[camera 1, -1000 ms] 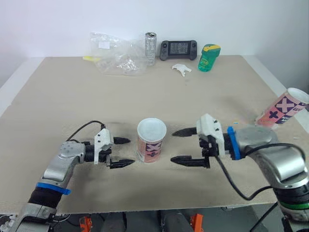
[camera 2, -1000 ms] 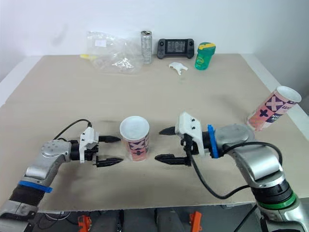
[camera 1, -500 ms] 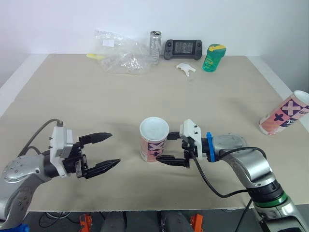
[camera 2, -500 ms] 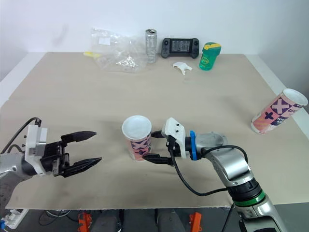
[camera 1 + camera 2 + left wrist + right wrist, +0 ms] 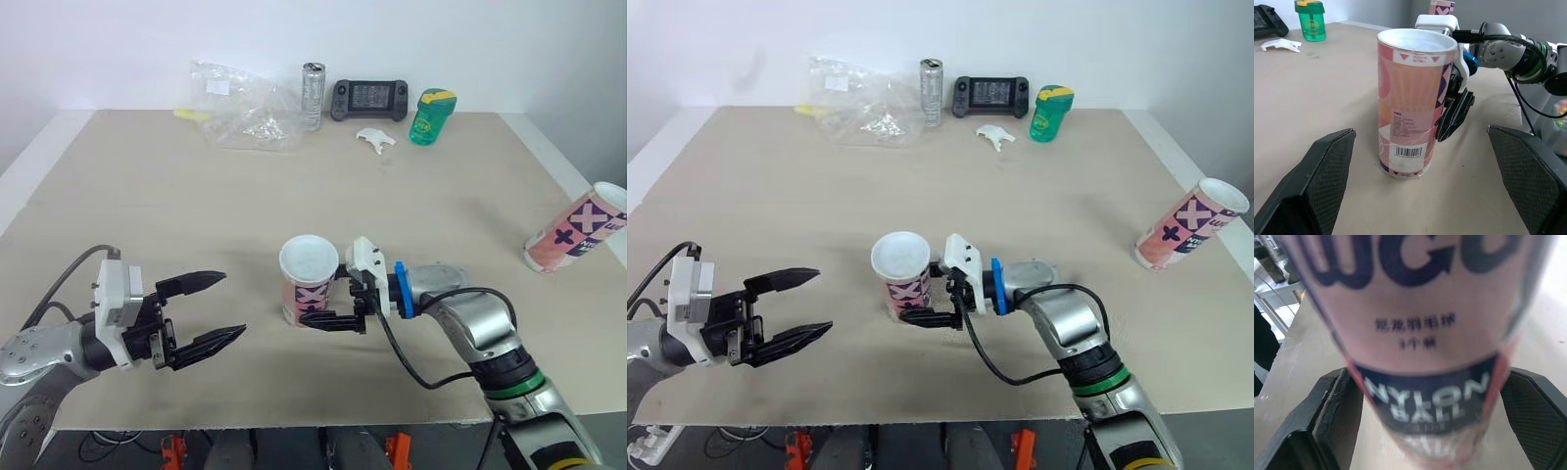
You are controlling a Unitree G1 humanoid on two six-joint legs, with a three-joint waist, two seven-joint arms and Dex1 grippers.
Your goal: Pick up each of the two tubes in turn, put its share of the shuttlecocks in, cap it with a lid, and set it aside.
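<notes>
A pink patterned tube stands upright at the table's middle near the front, with a white top. My right gripper is open, one finger on each side of the tube's lower half and close to its wall; the right wrist view has the tube between the two fingers. My left gripper hangs open to the left of the tube, well apart from it and pointing at it, as the left wrist view of the tube also shows. A second tube stands upright at the right edge.
Along the back edge are a clear plastic bag, a silver can, a black handheld console and a green bottle. A small white piece lies in front of the console.
My right gripper has slid further left, so its fingers now reach around the middle tube. The left gripper has moved up and away from the tube.
</notes>
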